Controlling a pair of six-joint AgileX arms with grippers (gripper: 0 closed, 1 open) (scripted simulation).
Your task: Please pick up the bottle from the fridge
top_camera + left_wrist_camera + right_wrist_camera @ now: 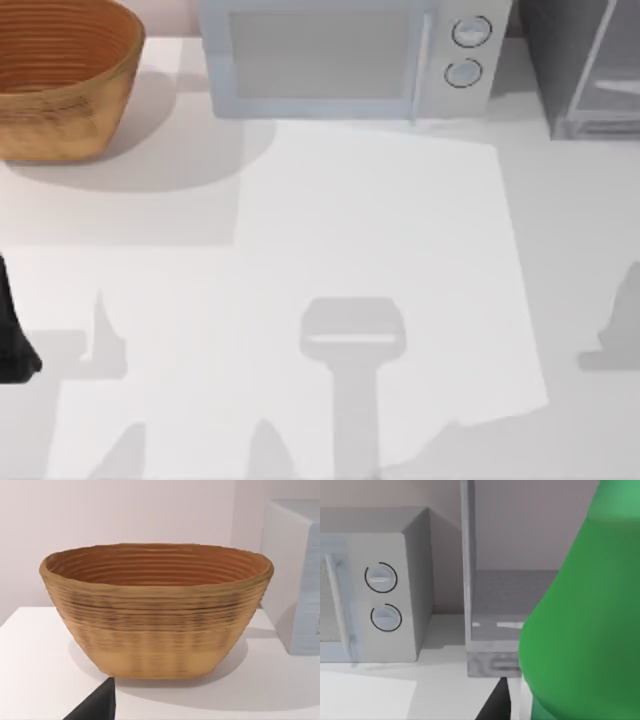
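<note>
Looming close in the right wrist view, the bottle [585,625] (perhaps held) fronts the fridge [492,655].

left arm [12,335]: black, angular gripper finger at table's left edge | right tool finger [496,702]: dark, tapered, probably black

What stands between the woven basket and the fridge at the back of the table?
In the top view, the microwave stands between the basket at the left and the fridge at the right.
</note>
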